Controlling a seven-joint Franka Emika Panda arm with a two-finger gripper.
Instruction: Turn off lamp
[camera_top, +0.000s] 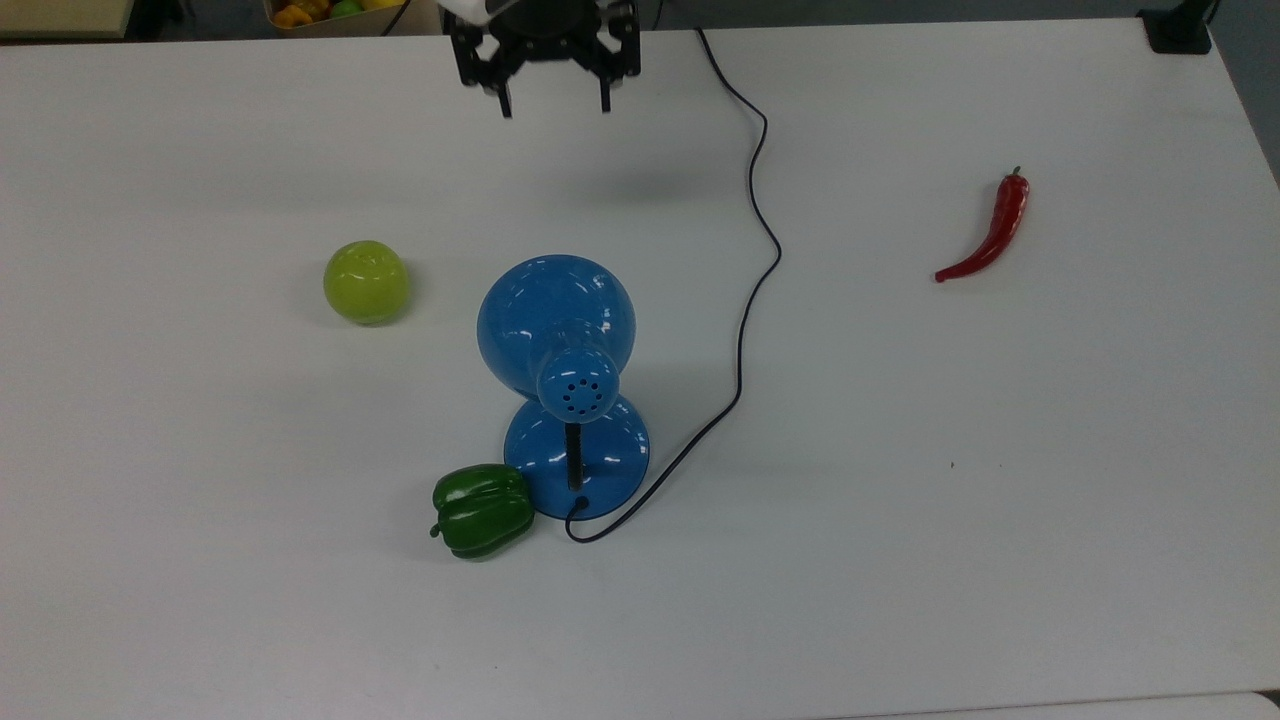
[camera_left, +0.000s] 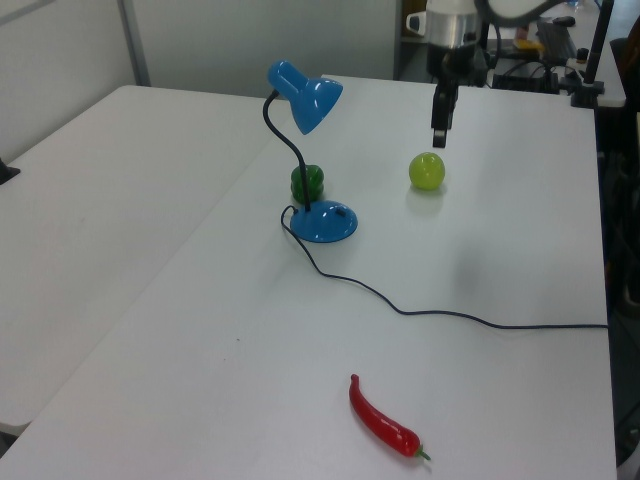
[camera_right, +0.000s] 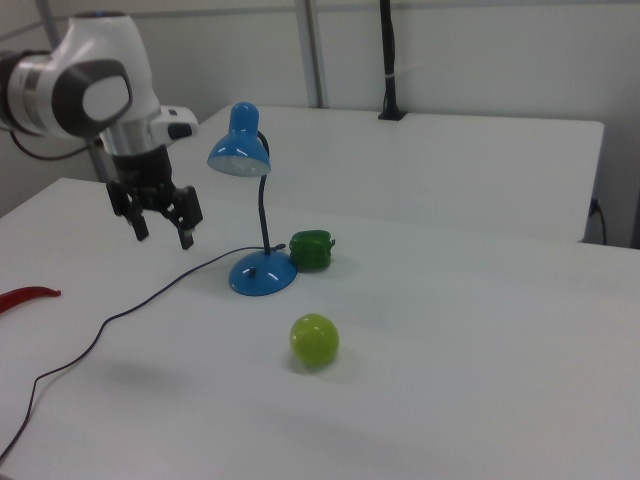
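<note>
Hovering released and empty, claw (camera_top: 552, 105) sits well apart from lamp (camera_top: 556, 325); shade appears unlit, so only retreat seemingly remains.

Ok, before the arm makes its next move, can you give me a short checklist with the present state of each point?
1. Gripper fingers open, holding nothing: ok.
2. Gripper lifted clear of the lamp: ok.
3. Lamp upright, base flat on the table: ok.
4. Lamp is off: cannot tell for sure; no glow under the shade in the right view.
5. Cord lies loose, apart from the gripper: ok.
6. Green pepper touches the lamp base: not ok if the base must be reached from there.
</note>
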